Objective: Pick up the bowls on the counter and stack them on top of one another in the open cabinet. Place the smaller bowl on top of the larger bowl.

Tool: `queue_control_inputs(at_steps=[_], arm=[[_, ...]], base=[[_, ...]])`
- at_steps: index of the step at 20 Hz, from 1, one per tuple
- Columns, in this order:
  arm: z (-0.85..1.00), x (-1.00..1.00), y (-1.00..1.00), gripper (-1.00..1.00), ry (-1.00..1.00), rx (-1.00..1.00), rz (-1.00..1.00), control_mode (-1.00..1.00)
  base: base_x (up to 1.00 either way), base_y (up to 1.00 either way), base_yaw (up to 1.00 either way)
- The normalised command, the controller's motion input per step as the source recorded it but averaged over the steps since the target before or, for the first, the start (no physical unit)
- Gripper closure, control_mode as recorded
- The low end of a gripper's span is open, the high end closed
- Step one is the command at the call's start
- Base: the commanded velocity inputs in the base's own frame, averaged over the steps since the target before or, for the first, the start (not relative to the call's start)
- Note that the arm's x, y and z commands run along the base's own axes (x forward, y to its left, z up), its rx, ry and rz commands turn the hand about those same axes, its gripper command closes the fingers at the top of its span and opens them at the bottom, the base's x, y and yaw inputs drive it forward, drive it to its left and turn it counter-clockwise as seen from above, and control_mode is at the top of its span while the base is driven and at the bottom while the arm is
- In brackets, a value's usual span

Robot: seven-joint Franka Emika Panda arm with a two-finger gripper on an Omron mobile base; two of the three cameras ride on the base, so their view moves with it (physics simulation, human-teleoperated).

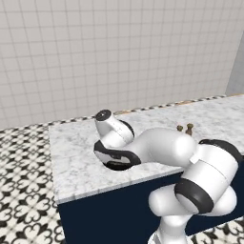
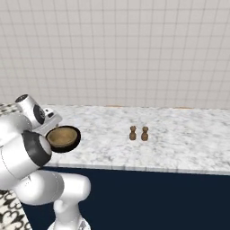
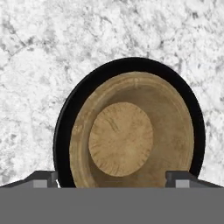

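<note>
Left base view. The counter (image 1: 81, 157), white-grey marble over a dark navy side, runs from the left centre to the right edge of the frame, with a pale tiled wall behind it and patterned black-and-white floor at the lower left. The white arm rises from the lower right and bends across the middle of the picture, covering most of the larger bowl (image 1: 116, 165); only an arc of its black rim shows under the forearm, near the counter's front edge. Two small brown knobbed pieces (image 1: 185, 128) stand just right of centre, partly behind the arm. No writing or label can be read.

Right base view. The arm fills the lower left. Just beside it, at centre left, the smaller bowl (image 2: 62, 137) sits nested inside the black larger bowl (image 2: 75, 143), both on the counter (image 2: 179, 143) near its front edge. The two brown knobbed pieces (image 2: 139, 133) stand side by side at the centre, well apart from the bowls.

Hand view. The gripper (image 3: 117, 178) looks straight down into the stack: the tan smaller bowl (image 3: 131, 135), empty (wood grain shows on its flat base), lies within the black ring of the larger bowl (image 3: 70, 113). The two dark fingertips (image 3: 41, 178) stand wide at the bottom corners, one on each side of the bowls, with nothing held between them.
</note>
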Motion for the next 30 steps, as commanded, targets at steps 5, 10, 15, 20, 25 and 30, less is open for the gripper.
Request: queue_control_inputs(at_steps=[5, 10, 15, 20, 25, 30], arm=[[-0.44, -0.31, 0.23, -1.00, 0.09, 0.04, 0.00, -1.00], [-0.46, 0.02, 0.02, -1.00, -0.03, -0.01, 0.00, -1.00], [-0.40, 0.01, 0.00, -1.00, -0.07, -0.02, 0.00, -1.00], [-0.23, 0.09, 0.00, -1.00, -0.07, 0.00, 0.00, -1.00], [-0.03, 0.16, -0.01, 1.00, -0.08, 0.00, 0.00, -1.00], [0.00, 0.04, -0.07, 1.00, 0.00, 0.00, 0.00, -1.00]], base=[[0.00, 0.00, 0.00], [0.00, 0.00, 0.00], [0.00, 0.00, 0.00], [0.00, 0.00, 0.00], [0.00, 0.00, 0.00], [0.00, 0.00, 0.00]])
